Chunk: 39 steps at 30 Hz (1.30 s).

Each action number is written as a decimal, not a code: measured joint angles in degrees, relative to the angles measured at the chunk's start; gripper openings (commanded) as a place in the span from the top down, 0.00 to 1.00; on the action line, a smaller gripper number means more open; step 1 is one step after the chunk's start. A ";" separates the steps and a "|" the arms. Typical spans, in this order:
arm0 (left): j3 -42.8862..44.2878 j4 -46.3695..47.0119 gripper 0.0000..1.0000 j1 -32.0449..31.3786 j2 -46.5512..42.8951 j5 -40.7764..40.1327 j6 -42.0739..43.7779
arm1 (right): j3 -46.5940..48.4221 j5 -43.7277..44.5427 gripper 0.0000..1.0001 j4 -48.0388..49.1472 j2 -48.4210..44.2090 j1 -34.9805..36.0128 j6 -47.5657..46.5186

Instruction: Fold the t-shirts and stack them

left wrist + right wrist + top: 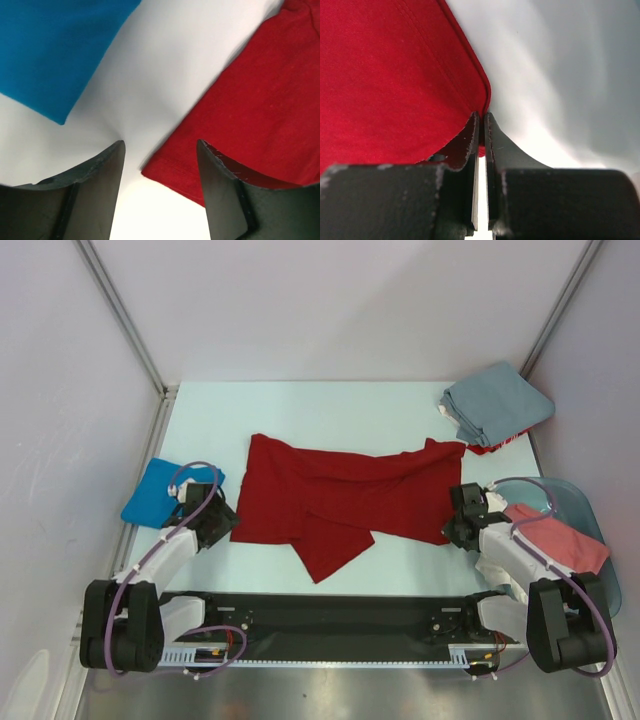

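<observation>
Risk of a lopsided lift from here, judged from the two grips. Found the red t-shirt (340,502) spread but wrinkled across the middle of the table (330,410), one flap folded toward the near edge. Saw the right gripper (481,117) pressed shut on the rounded hem corner of that shirt, apparently on the very edge only; could not tell the amount of cloth between the pads. Saw the left gripper (160,146) parted fairly wide and holding nothing, low over the table, with the opposite red corner lying between its fingers. Noted the blue t-shirt (55,50) near on the outer side, apart from the jaws. Judged two dangers: thin right pinch slipping out on a pull, and left jaws meeting beside the hem instead of on it, with the shirt then dragged askew. Noted a folded grey-blue pile (497,402) at the far right corner, almost touching the red shirt
</observation>
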 measured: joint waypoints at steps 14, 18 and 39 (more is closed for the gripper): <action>0.70 3.50 0.40 -2.19 2.99 1.07 -3.02 | -1.42 -2.29 0.97 0.68 -2.45 -1.88 -0.48; 1.36 -0.55 0.37 -2.97 2.05 0.44 -4.22 | -2.08 -3.10 0.97 1.16 -3.28 -2.54 -0.72; 3.93 -11.58 0.53 -5.42 3.08 -3.45 -5.92 | -3.06 -5.79 0.97 2.19 -4.50 -4.11 -1.97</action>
